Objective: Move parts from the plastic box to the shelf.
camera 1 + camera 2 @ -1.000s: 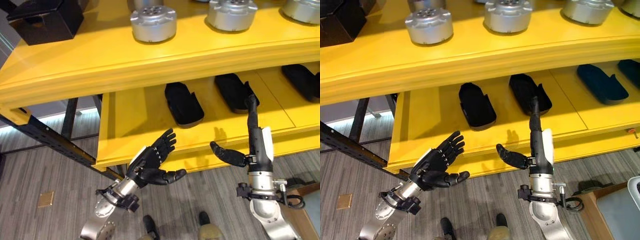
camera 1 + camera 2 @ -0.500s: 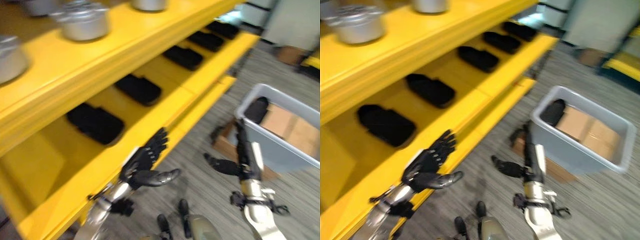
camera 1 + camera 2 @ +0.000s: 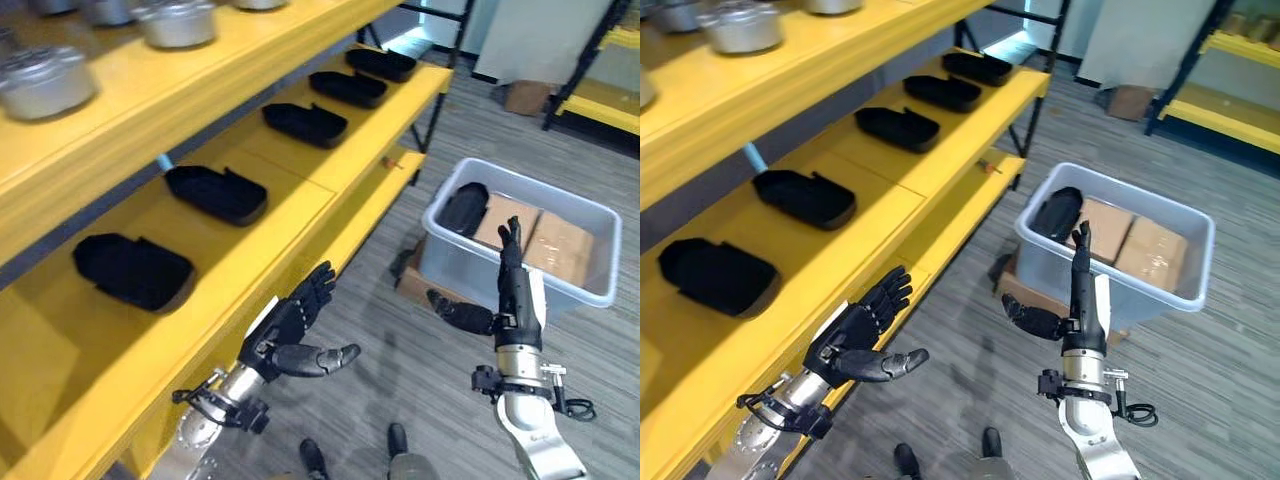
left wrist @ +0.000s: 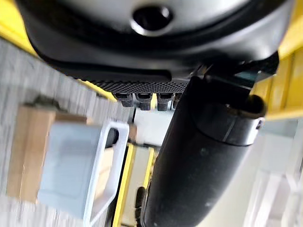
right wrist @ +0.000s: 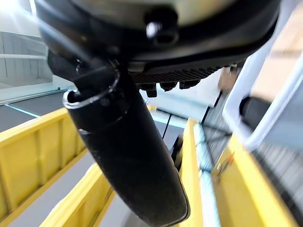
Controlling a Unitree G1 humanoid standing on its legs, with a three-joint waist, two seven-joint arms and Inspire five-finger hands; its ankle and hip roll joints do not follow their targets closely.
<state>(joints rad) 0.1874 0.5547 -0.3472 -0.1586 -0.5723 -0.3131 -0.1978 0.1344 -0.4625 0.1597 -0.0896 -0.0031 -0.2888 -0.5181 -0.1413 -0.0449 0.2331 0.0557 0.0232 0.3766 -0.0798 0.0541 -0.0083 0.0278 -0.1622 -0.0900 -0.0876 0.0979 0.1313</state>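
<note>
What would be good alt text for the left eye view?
Both hands, left and right, hang open and empty above the floor. The right one is in front of a grey box holding a black part; more black parts line the yellow shelf.

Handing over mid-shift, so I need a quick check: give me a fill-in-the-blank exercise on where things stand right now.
1. Both the left robot hand and the right robot hand are ____.
2. One black moulded part lies inside the grey plastic ____.
3. The shelf holding the row of black parts is coloured ____.

Missing words: open; box; yellow
</note>
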